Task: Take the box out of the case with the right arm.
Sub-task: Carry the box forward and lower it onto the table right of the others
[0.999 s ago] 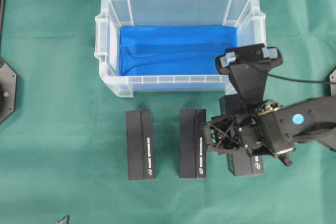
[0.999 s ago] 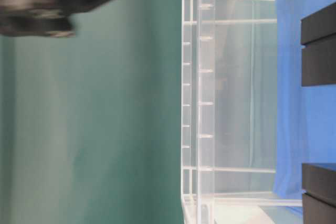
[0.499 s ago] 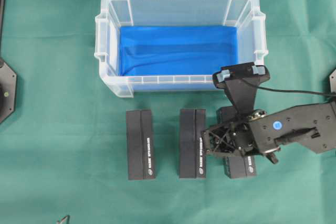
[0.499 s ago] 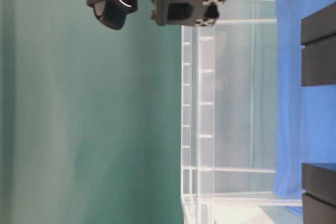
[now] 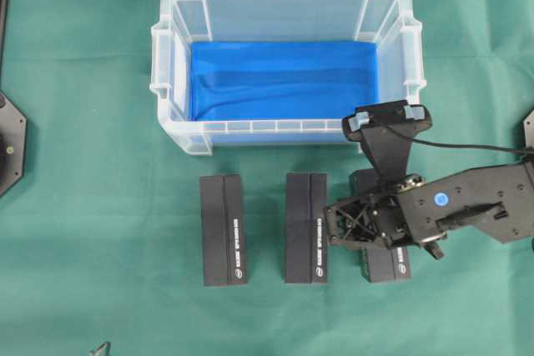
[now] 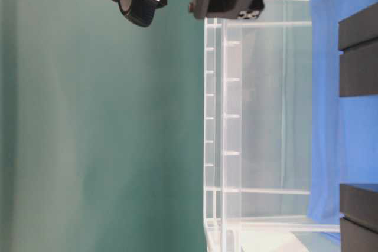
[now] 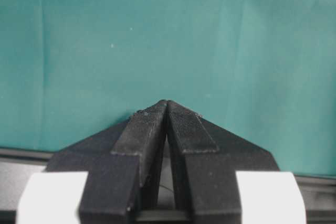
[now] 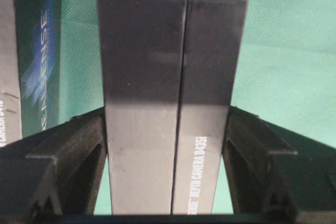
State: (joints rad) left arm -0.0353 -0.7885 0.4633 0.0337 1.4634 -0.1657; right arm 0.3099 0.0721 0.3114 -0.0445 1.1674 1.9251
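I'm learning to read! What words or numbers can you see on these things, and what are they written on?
"DEPTH CAMERA D435f" (last character unsure): white print on the black box between the fingers of the right hand.
"...SENSE": faint letters, start cut off, on the side of the neighbouring box.
Small white print on the two other boxes seen from above: too small to read.
The clear bin and green cloth: no writing.

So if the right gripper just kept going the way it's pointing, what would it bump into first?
The right gripper already has its fingers on either side of a black box, so the box would meet it first. Just under the box lies the green cloth. How far down that is, I can't tell.
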